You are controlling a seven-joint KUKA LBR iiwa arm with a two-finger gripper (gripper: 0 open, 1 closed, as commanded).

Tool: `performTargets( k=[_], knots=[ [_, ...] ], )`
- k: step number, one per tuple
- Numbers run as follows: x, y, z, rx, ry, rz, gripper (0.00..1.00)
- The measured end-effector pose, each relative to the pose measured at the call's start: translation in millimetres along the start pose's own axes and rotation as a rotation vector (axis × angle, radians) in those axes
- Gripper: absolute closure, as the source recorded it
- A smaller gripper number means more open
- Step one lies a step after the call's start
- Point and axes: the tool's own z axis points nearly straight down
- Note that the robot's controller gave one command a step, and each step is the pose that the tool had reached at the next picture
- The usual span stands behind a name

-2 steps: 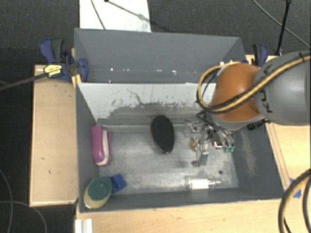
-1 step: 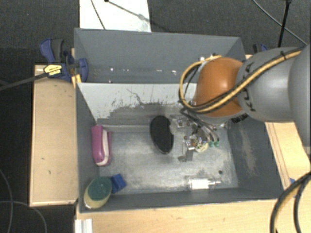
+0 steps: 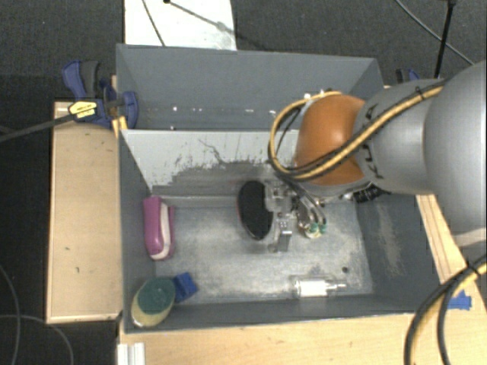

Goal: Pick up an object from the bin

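My gripper (image 3: pixel 281 230) hangs low over the middle of the bin, under the arm's orange cover. A black oval thing (image 3: pixel 253 209) lies right against its left side, touching or nearly touching it; I cannot tell whether any part of it is held. A small white tube (image 3: pixel 316 287) lies on the bin floor below and to the right of the gripper, apart from it.
A pink and white oblong thing (image 3: pixel 157 227) lies along the bin's left wall. A round green and yellow sponge (image 3: pixel 154 301) and a small blue piece (image 3: pixel 185 284) sit in the front left corner. The arm covers the bin's right side.
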Motion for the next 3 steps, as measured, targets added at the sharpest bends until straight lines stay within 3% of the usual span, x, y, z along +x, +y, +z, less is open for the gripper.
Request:
performTargets(
  k=[1,2,3],
  knots=[
    [-16.8,-1.3,7.7,0.002,0.003,0.044,0.0],
    [-15.8,0.7,8.7,0.0,0.006,0.038,1.0],
    [-12.7,-35.3,-120.9,0.0,0.0,0.046,1.0]
  ],
)
